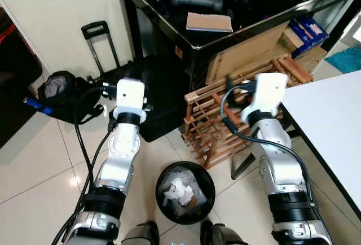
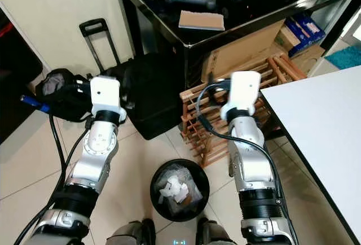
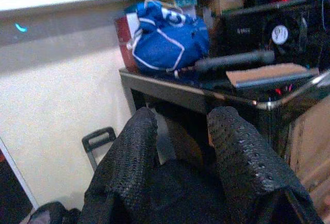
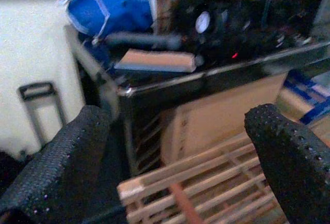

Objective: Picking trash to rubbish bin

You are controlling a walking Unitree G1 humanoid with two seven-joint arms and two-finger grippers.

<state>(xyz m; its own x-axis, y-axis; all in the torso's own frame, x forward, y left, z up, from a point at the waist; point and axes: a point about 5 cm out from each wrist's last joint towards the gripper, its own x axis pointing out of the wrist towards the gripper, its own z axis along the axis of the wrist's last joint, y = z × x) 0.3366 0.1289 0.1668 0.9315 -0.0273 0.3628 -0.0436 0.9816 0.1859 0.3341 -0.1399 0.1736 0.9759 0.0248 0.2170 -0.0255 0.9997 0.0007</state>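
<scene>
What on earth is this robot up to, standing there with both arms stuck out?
It is standing over a black rubbish bin on the tiled floor, which already holds crumpled white paper scraps. Both arms are raised in front of it, and both grippers are empty: the left gripper has its fingers a little apart, the right gripper is spread wide. They point toward a black glass-topped table, a wooden rack and a black suitcase.

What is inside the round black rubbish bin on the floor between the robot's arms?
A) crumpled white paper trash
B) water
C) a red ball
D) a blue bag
A: the round black rubbish bin on the tiled floor holds crumpled white paper trash, seen from above between both arms.
</scene>
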